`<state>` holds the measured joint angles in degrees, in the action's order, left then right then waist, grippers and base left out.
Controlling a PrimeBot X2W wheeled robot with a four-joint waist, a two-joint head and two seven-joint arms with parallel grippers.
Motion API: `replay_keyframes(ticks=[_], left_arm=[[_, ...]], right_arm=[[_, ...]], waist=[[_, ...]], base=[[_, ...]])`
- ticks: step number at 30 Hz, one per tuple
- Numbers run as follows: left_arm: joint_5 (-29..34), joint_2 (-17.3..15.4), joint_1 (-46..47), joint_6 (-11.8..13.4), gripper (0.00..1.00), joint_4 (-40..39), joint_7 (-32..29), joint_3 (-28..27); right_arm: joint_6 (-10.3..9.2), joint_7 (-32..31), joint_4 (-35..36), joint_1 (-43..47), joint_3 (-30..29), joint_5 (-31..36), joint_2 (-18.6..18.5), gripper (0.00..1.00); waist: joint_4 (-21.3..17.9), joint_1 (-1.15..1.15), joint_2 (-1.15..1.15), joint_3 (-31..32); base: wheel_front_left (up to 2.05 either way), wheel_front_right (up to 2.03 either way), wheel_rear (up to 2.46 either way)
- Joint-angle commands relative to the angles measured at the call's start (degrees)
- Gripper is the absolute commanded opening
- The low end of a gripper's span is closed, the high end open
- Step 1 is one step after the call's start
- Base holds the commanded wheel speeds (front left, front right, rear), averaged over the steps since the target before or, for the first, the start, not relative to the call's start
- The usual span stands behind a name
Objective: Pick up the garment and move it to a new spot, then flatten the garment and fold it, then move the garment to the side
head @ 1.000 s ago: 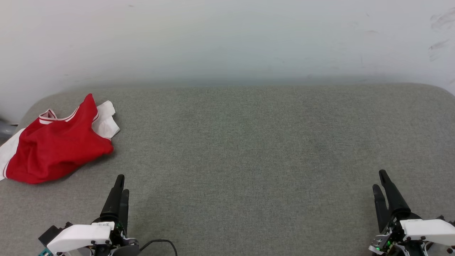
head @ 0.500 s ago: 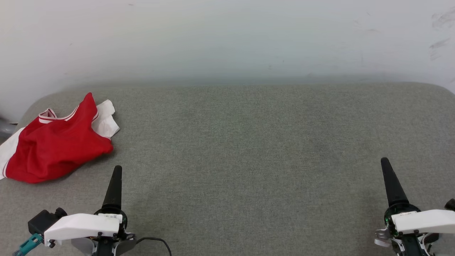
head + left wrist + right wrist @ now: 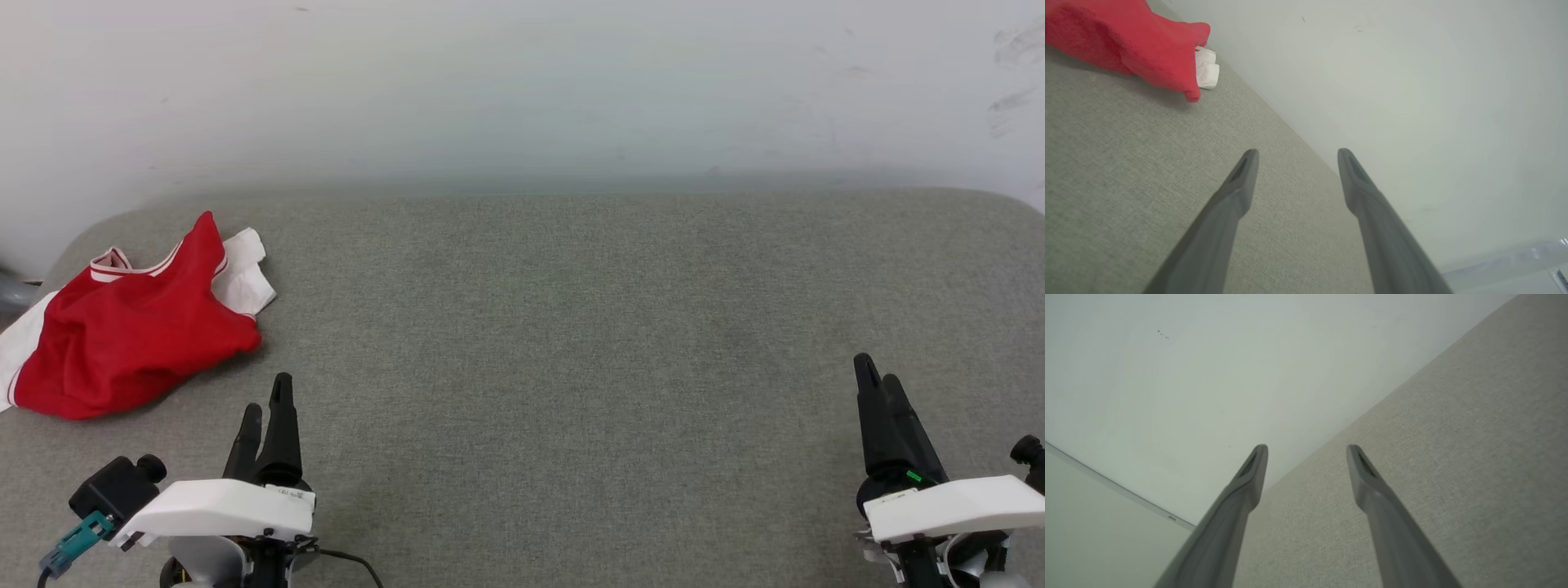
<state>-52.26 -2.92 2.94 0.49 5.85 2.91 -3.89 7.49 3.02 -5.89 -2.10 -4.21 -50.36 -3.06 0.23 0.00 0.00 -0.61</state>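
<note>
Head view: the garment lies crumpled in a red heap at the middle left of the frame, one white sleeve running out at the left edge and another showing at its upper right. It rests on the grey cushion, close to the cushion's rounded upper-left corner and the wall behind. The left gripper sits at the lower left, just below and to the right of the heap and apart from it, fingers slightly spread and holding nothing. The right gripper sits at the lower right, well apart from the garment, also parted and empty. Left wrist view: the two fingers stand spread with bare cushion and wall between them; the garment occupies the upper left corner, not yet reached. Right wrist view: the fingers are likewise spread over cushion and wall, gripping nothing. Assessment: the first step, picking up the garment, is in hand and no contact is made. The next move calls for the left gripper to travel up and left to the heap and close on a fold. The centre and right of the cushion offer wide room for relocating and flattening; near the left corner the margin is thin, and the sleeve could slip over the edge.
</note>
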Motion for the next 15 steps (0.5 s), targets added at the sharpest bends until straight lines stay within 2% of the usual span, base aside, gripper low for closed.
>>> replay_keyframes(ticks=[1,15], left_arm=[[2.25,-0.6,0.33,0.42,1.0,-1.2,0.63,0.34],[14.24,-3.32,-0.51,4.51,1.0,-3.2,3.2,4.9]], right_arm=[[0.01,0.52,1.33,-0.22,0.23,2.46,-0.03,1.0],[0.01,3.11,3.1,0.92,0.84,16.06,0.02,1.0]], waist=[[0.01,0.0,0.0,0.0],[-0.03,0.0,0.0,0.0]], base=[[0.0,0.0,0.0],[0.0,0.0,0.0]])
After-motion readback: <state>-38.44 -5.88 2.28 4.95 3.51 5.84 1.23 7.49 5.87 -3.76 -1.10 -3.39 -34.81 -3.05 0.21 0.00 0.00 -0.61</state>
